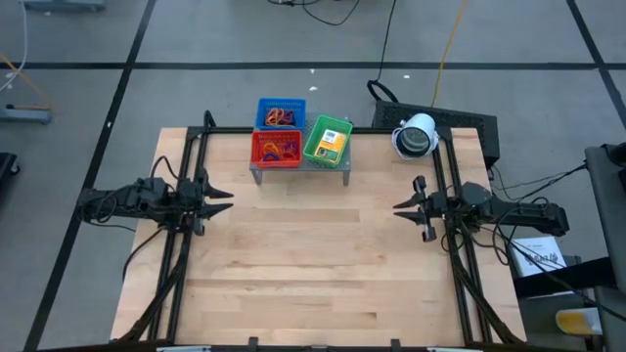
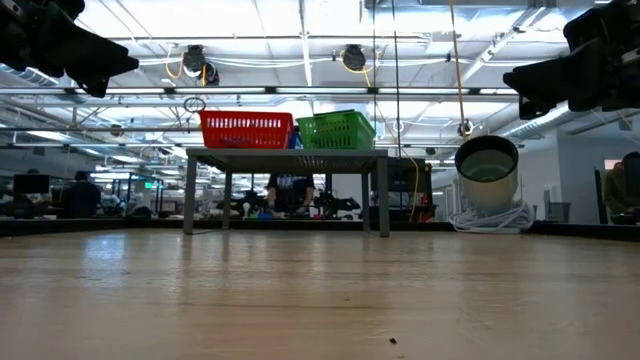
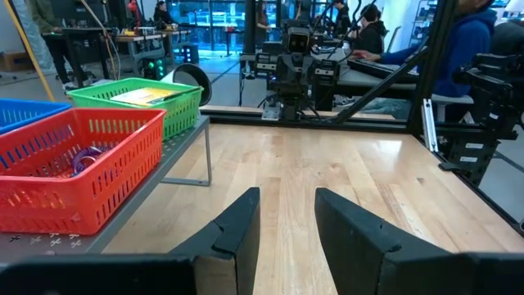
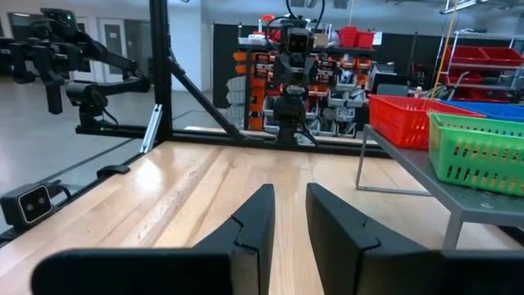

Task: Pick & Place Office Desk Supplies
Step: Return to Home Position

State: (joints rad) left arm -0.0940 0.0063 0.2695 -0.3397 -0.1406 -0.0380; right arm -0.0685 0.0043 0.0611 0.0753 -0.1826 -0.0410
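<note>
Left gripper [image 1: 225, 199] hangs near the table's [image 1: 313, 284] left edge, about halfway along it, fingers parted and holding nothing. The right gripper [image 1: 401, 207] mirrors it near the right edge, likewise parted and empty. On the grey shelf [image 1: 298, 168] at the far edge, a little left of its middle, rubber bands [image 1: 279, 150] lie in the red basket [image 1: 254, 147], with more in the blue basket [image 1: 260, 110] behind it. A yellow packet [image 1: 332, 143] lies in the green basket [image 1: 311, 149] beside the red one. No loose item shows on the bare wood, so sorting looks finished and the step in hand seems to be the retreat to rest. That calls for no grasp, only folding both arms back clear of the shelf.
</note>
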